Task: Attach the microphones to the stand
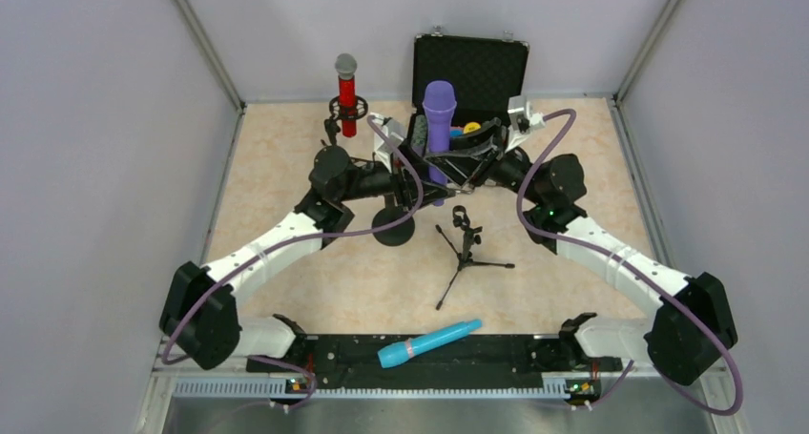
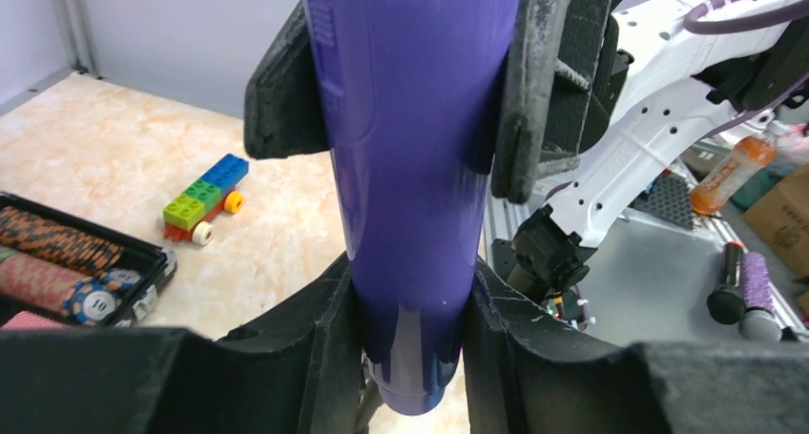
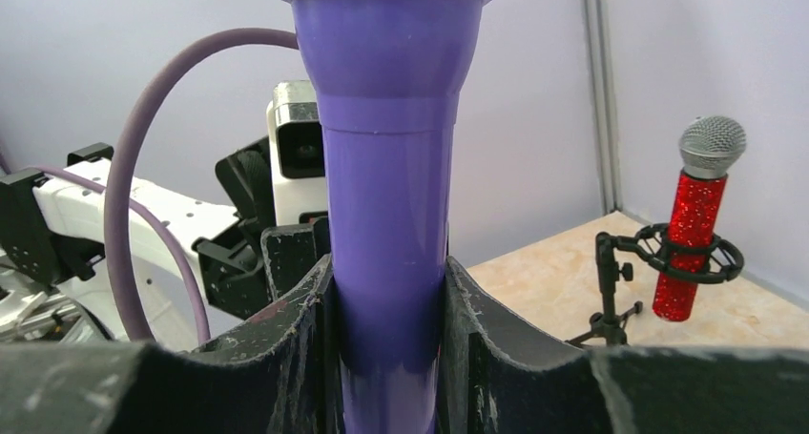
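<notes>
The turquoise mic lies at the bench's near edge, a tripod stand mid-bench. Beyond, the purple mic is upright, left jaws and right jaws both clamped on its body. The red mic sits in a ring stand near the far left corner.

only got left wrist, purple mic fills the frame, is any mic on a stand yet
observer: yes, the red microphone stands upright in a ring holder at the far left of the table.
operator: where's the third one
observer: the turquoise microphone lies flat at the near edge, about centre.
operator: any free stand
observer: a small tripod stand with an empty clip stands mid-table, just nearer than the purple microphone.
</notes>
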`<control>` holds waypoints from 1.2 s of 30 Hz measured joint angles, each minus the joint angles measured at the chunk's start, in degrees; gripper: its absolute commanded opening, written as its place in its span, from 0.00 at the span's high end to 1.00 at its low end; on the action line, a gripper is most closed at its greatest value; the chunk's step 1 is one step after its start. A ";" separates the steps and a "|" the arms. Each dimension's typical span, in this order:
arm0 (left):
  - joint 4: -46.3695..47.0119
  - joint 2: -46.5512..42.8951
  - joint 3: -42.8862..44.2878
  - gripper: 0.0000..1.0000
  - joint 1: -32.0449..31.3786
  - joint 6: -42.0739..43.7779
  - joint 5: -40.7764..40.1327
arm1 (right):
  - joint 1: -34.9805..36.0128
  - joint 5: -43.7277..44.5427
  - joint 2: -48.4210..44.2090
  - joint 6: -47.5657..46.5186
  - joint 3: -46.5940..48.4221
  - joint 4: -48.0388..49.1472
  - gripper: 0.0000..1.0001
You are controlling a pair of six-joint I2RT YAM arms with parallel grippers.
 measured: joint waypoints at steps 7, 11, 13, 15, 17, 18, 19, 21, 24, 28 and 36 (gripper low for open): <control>-14.47 -7.41 -0.46 1.00 0.13 8.85 -1.36 | 0.17 -1.66 -1.42 -0.37 0.02 -2.16 0.36; -19.67 -9.66 -0.72 1.00 0.24 11.91 -1.51 | 0.09 -2.01 -1.40 -0.90 0.09 -4.61 0.23; -20.98 -10.16 -0.85 1.00 0.24 12.79 -1.51 | 0.04 -2.34 -1.38 -0.83 0.17 -5.42 0.22; -21.46 -10.27 -0.90 1.00 0.24 13.18 -1.27 | 0.02 -2.99 -1.07 -0.61 0.52 -5.66 0.22; -21.88 -10.27 -0.90 1.00 0.24 13.51 -0.87 | -0.11 -3.96 -0.39 0.00 1.42 -5.64 0.22; -22.08 -10.27 -0.90 1.00 0.24 13.60 -0.85 | -0.15 -4.42 -0.04 0.26 1.92 -5.57 0.22; -22.34 -10.27 -0.90 1.00 0.24 13.92 -0.83 | -0.22 -5.14 0.39 0.70 2.51 -5.64 0.22; -22.91 -10.27 -0.92 1.00 0.24 14.27 -0.87 | -0.22 -6.32 1.09 1.62 3.50 -5.44 0.25; -23.89 -10.27 -0.96 1.00 0.24 14.64 -0.92 | -0.22 -8.07 1.97 3.10 4.59 -4.98 0.42; -24.52 -10.27 -0.96 1.00 0.24 15.15 -1.66 | -0.22 -10.23 2.93 5.31 5.33 -3.72 0.88; -26.38 -10.88 -1.27 0.51 0.37 16.00 -4.17 | -0.24 -12.04 4.24 5.29 6.08 -3.15 1.00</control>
